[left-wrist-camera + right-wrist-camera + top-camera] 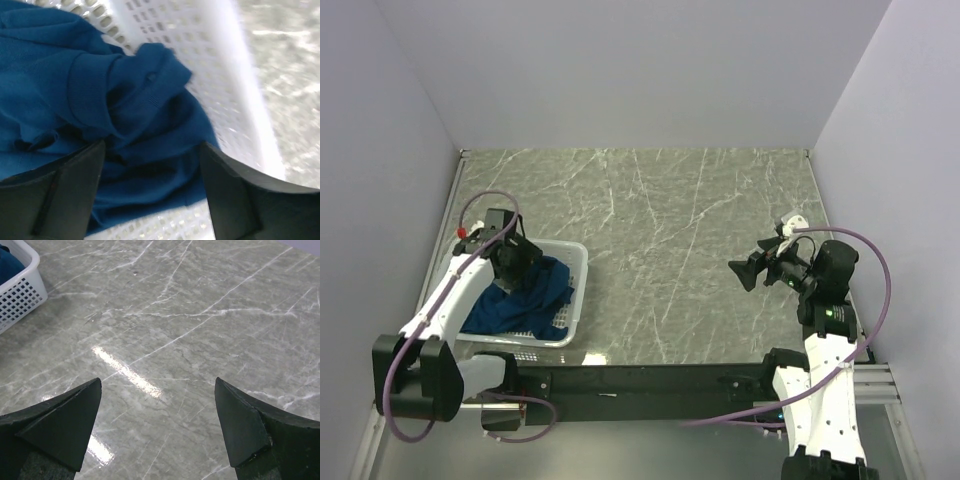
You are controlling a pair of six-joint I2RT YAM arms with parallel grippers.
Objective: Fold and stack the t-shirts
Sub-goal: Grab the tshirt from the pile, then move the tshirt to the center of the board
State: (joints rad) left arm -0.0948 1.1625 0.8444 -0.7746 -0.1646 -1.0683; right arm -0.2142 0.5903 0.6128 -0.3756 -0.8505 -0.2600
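Note:
A dark navy-blue t-shirt (pixel 525 298) lies crumpled in a white mesh basket (pixel 577 290) at the left of the table. In the left wrist view the t-shirt (pixel 75 95) fills the basket (pixel 225 70), bunched in folds; its print is hidden. My left gripper (pixel 518 262) is open and hangs just over the cloth, the jaws wide apart on either side of a fold (pixel 150 165). My right gripper (pixel 753 270) is open and empty above the bare table at the right, far from the basket.
The grey marble tabletop (pixel 670 220) spreads between the two arms. Pale walls close it in at the back and both sides. The basket's corner (pixel 20 290) shows at the upper left of the right wrist view.

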